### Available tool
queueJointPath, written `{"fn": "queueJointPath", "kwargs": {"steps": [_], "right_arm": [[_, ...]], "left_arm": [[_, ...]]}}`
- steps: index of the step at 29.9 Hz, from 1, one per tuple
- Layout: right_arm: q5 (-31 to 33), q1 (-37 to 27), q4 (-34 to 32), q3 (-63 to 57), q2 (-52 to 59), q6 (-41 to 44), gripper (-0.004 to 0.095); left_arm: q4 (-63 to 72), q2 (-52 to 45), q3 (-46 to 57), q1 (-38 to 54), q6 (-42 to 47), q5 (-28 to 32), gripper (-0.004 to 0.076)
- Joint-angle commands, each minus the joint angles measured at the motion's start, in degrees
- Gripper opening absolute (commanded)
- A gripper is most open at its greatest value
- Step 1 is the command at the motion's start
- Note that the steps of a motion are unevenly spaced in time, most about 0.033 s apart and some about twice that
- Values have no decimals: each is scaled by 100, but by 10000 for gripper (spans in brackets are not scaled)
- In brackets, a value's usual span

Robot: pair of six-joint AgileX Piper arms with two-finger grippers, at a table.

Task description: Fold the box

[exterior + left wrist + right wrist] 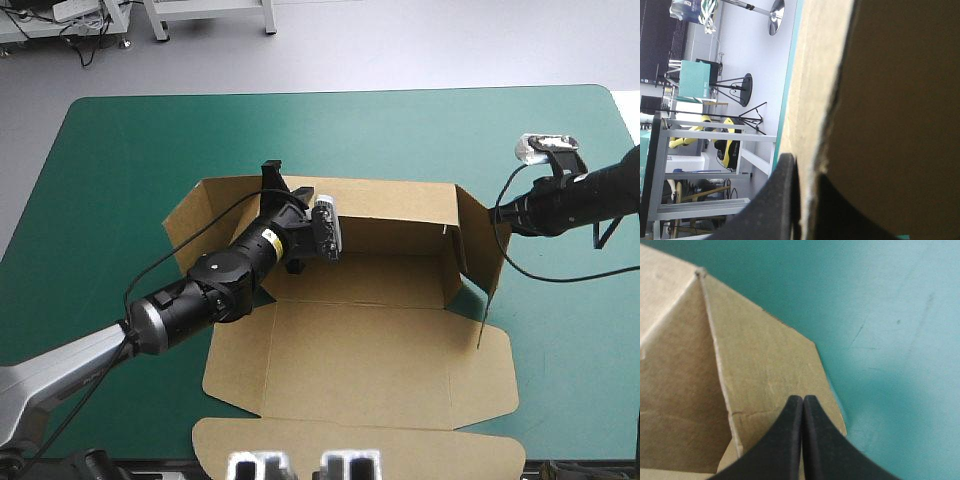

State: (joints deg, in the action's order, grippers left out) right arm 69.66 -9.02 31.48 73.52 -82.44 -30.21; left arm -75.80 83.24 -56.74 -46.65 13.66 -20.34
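box [370,340] | part-raised on teal-green cover [120,150] | left gripper [272,173] clamps far wall | right gripper [496,213] closed against flap

Tally was: 1 brown box [380,340], 2 grippers, i.e. left gripper [272,176] & right gripper [497,213], 1 table [120,130] w/ teal-green cover.
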Motion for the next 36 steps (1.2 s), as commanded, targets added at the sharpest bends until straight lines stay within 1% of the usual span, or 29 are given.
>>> {"fn": "queueJointPath", "kwargs": {"steps": [1,2,5,8,10,12,14,17,18,23,25,27,29,31,33,36], "right_arm": [[-507,-9,802,-446,529,-591,-13],[-653,-9,953,-622,616,-742,-13],[-1350,-9,1347,-1346,1009,-1179,-13],[-2034,-9,1707,-2131,1420,-1662,-13],[-2333,-9,1918,-2556,1623,-2021,-13],[-2690,-9,2279,-3081,1862,-2547,-13],[-3032,-9,2832,-3540,2055,-3186,-13],[-3319,-9,3582,-3934,2150,-4054,-13],[-3332,-9,3600,-3964,2150,-4179,-13],[-3373,-9,3528,-3962,2128,-4161,3],[-3373,-9,3528,-3962,2128,-4093,67],[-3335,-9,3497,-3950,2141,-4093,163],[-3198,-9,3323,-3858,2152,-4084,267],[-3029,-9,3139,-3739,2152,-4081,331],[-2801,-9,2953,-3589,2152,-4026,354],[-2431,-9,2570,-3342,2152,-3760,353]], "left_arm": [[676,5,51,-11,217,-293,-9],[678,8,51,-11,217,-293,-9],[687,31,51,-11,217,-293,-9],[704,31,51,-11,217,-161,-9],[704,31,51,-11,217,-126,-9],[704,31,51,-11,126,-117,-9],[704,31,51,-11,150,-127,-9],[704,31,51,-11,150,-127,-9],[704,31,51,-11,150,-127,-9],[704,31,51,-11,150,-127,-9],[704,31,51,-11,150,-127,-9],[704,31,51,-11,150,-139,-9],[704,31,51,-11,150,-139,-9],[704,31,51,-11,150,-139,-9],[704,31,51,-11,150,-147,-9],[704,31,51,-11,150,-163,-9]]}}
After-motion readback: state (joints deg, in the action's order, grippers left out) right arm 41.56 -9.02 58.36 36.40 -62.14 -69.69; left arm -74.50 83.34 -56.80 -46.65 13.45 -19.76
